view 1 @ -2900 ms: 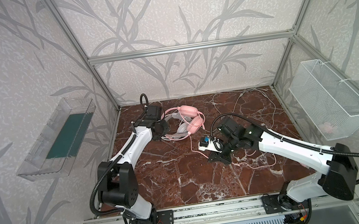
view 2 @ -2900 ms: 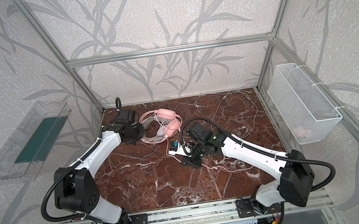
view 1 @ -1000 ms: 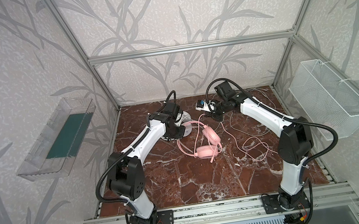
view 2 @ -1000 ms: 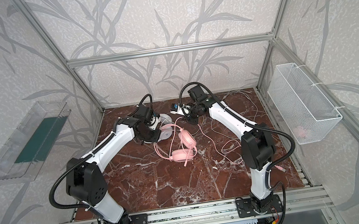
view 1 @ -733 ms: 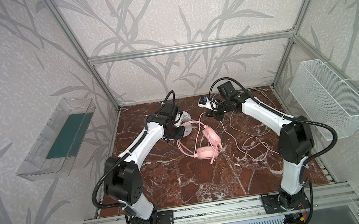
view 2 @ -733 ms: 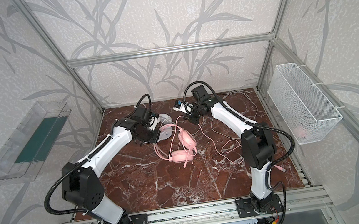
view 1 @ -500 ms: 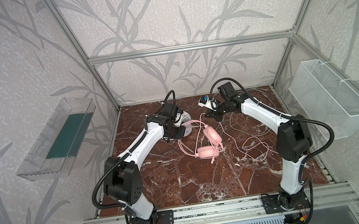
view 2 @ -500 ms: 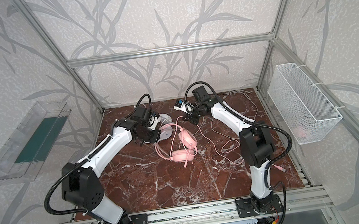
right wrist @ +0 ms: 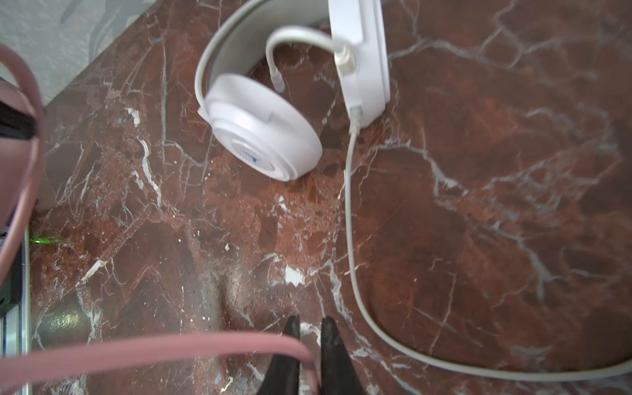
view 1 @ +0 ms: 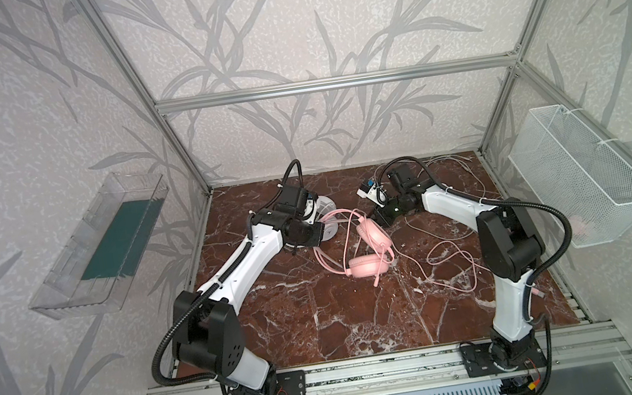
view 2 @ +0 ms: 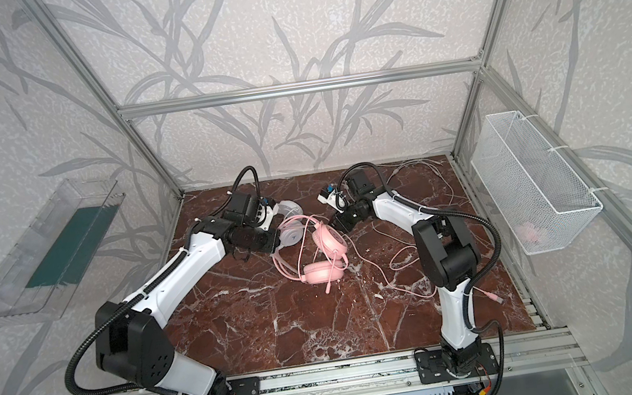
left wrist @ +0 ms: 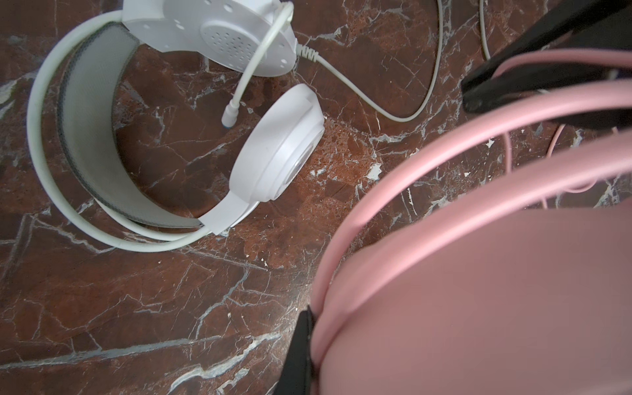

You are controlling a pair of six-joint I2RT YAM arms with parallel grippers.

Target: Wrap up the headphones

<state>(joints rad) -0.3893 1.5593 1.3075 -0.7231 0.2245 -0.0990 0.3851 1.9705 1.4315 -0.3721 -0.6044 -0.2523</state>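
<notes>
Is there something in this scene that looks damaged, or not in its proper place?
Yes. One cup of the white headset shows bare perforated plastic, as if its cushion is missing. The pink cable also lies in loose loops across the table, not wrapped.

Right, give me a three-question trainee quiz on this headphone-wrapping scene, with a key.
1. True or false: the white over-ear padded headset lies on the red marble tabletop, in neither gripper.
2. The shut left gripper clamps: A) the all-pink over-ear headset, by its headband; B) the white cable; C) the wire mesh basket.
3. Fill in: the plug end of the thin pink cable lies near the tabletop's front-___ corner.
Key: 1 true; 2 A; 3 right.
</notes>
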